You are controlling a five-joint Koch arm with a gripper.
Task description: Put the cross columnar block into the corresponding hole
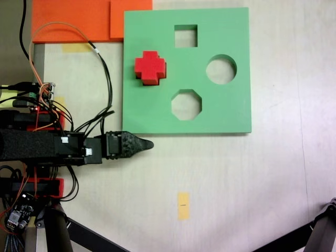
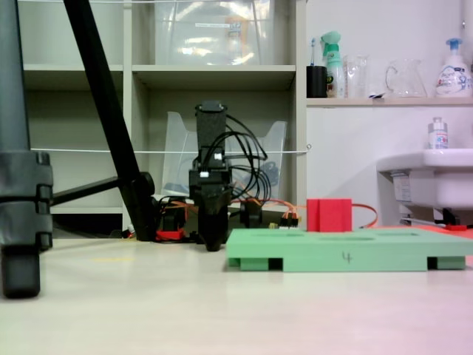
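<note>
The red cross columnar block (image 1: 150, 67) stands upright on the left part of the green board (image 1: 226, 113). In a fixed view from table level the block (image 2: 329, 214) rises above the top of the board (image 2: 347, 257). The corresponding hole is hidden by the block standing there. My gripper (image 1: 149, 143) lies off the board's lower left corner and points right, well apart from the block. Its jaws meet in a single tip with nothing between them. Seen from table level, the gripper (image 2: 213, 245) hangs low over the table, left of the board.
The board also has a square cutout (image 1: 186, 35), a round one (image 1: 221, 70) and an octagonal one (image 1: 186, 104). An orange sheet (image 1: 79, 20) lies at the top left. A yellow tape mark (image 1: 182, 205) is on the table. Tripod legs (image 2: 103, 118) stand at the left.
</note>
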